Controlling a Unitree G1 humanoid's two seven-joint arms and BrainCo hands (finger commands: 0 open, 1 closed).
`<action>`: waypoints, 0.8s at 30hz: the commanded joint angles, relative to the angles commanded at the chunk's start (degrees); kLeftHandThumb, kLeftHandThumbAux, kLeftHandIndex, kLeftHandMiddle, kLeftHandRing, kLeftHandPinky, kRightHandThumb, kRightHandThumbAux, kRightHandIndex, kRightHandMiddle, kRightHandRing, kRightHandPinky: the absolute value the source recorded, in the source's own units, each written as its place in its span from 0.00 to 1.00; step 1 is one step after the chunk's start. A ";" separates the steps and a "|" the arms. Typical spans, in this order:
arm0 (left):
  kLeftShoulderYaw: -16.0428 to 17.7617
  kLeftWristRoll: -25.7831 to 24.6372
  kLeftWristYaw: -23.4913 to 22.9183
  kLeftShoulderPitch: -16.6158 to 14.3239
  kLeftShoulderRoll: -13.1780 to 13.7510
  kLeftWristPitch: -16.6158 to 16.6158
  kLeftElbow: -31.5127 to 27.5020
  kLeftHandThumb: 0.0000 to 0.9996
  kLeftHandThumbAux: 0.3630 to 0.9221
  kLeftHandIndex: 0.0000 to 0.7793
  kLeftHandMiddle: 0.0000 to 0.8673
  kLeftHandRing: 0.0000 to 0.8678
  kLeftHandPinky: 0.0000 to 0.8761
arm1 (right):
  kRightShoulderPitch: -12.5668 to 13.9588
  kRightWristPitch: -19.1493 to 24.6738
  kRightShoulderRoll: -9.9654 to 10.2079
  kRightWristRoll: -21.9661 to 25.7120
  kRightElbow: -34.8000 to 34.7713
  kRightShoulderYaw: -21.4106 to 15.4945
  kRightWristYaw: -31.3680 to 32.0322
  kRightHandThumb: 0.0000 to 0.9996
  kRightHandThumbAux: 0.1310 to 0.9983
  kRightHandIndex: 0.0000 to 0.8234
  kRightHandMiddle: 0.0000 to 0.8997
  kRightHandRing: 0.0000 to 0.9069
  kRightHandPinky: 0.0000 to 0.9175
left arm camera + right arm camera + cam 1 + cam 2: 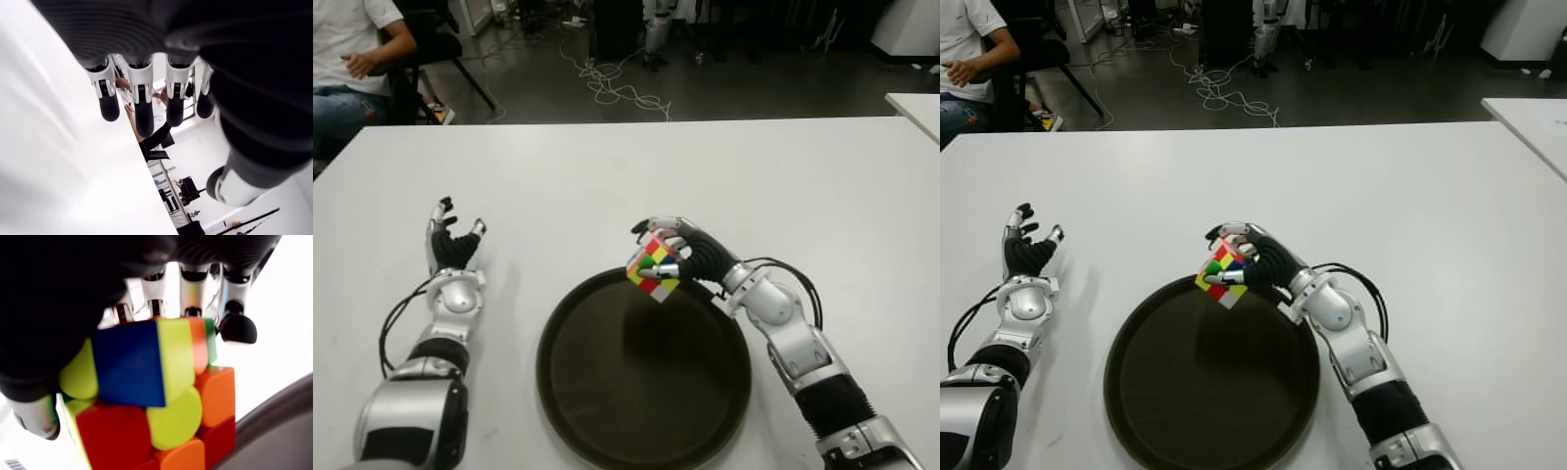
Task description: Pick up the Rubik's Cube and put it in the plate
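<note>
A multicoloured Rubik's Cube (653,268) hangs tilted just above the far rim of a round dark brown plate (607,392). My right hand (677,250) grips it, fingers curled over its top and thumb below. Up close in the right wrist view the Rubik's Cube (156,396) fills the picture, held between the fingers (234,318) and palm, with the plate's rim (274,426) under it. My left hand (453,245) shows to the left of the plate over the white table (783,186), fingers spread and holding nothing. In the left wrist view its fingertips (142,112) stick out straight.
A seated person (352,59) is beyond the table's far left corner, beside a black chair (435,49). Cables (617,88) lie on the dark floor behind the table. A second white table (915,103) edge shows at far right.
</note>
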 joint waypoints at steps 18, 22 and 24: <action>1.11 -1.33 -0.50 0.25 -0.63 -1.37 -0.14 0.09 0.67 0.12 0.16 0.16 0.13 | 1.12 0.32 -0.83 0.32 -2.97 1.62 3.14 0.74 0.66 0.53 0.97 0.94 0.92; 1.29 -1.51 -0.70 0.24 -0.70 -1.79 -0.16 0.09 0.66 0.12 0.16 0.16 0.13 | 1.32 0.64 -0.72 0.57 -3.06 1.67 3.47 0.74 0.66 0.53 0.97 0.94 0.93; 1.39 -1.68 -0.84 0.26 -0.73 -1.93 -0.17 0.11 0.64 0.12 0.17 0.16 0.15 | 1.35 0.78 -0.70 0.72 -3.10 1.68 3.69 0.74 0.66 0.53 0.96 0.93 0.92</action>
